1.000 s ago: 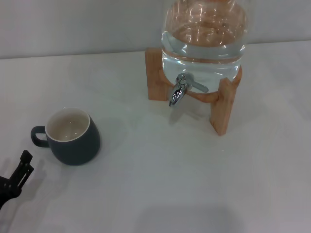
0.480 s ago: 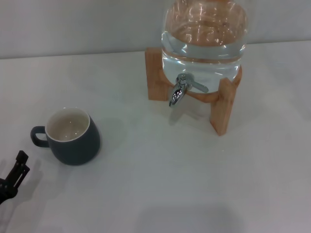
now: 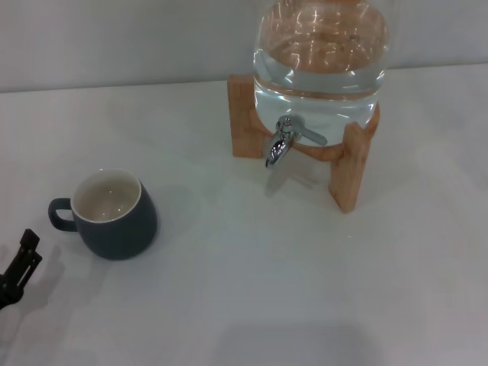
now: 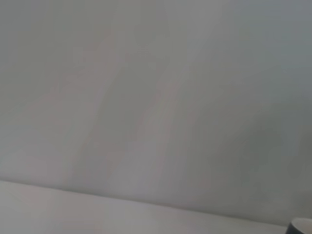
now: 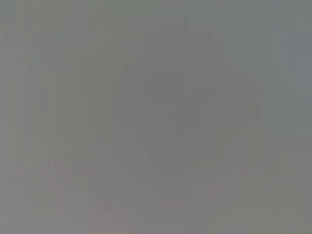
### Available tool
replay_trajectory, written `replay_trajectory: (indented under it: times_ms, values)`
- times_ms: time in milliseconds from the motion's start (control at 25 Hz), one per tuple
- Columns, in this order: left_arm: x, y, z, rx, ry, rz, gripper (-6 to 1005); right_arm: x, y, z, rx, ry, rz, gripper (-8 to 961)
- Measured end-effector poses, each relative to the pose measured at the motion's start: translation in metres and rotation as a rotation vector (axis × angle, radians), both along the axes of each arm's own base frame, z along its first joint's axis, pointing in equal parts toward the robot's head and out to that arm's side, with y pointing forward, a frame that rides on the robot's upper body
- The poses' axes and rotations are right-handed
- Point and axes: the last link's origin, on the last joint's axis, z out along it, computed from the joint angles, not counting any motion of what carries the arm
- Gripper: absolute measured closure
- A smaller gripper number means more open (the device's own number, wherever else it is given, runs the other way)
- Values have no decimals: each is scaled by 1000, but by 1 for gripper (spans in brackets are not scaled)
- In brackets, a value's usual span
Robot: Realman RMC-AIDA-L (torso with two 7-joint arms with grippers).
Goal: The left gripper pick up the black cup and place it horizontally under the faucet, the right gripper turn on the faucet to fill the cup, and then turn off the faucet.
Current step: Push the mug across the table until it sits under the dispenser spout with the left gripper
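Wooden stand (image 3: 352, 164) — well apart from black cup (image 3: 114, 213)

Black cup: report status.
Left hand low at table's near-left edge, clear of black cup. Cup upright, empty, far from faucet. Right hand unseen. Path open.

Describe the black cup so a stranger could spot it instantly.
Start at the glass water jar on its wooden stand. Look toward the robot's left on the white table: the black cup stands upright there, squat, dark outside, cream inside, with a loop handle.
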Motion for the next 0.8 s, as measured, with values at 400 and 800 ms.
replay_trajectory:
  times_ms: [400,800]
  values:
    - [0,4,4,19,5,-1,135,0,0,-1,-1,1,0,110]
    - [0,11,5,10,20,-2,138,-1,2,-2,-1,1,2,110]
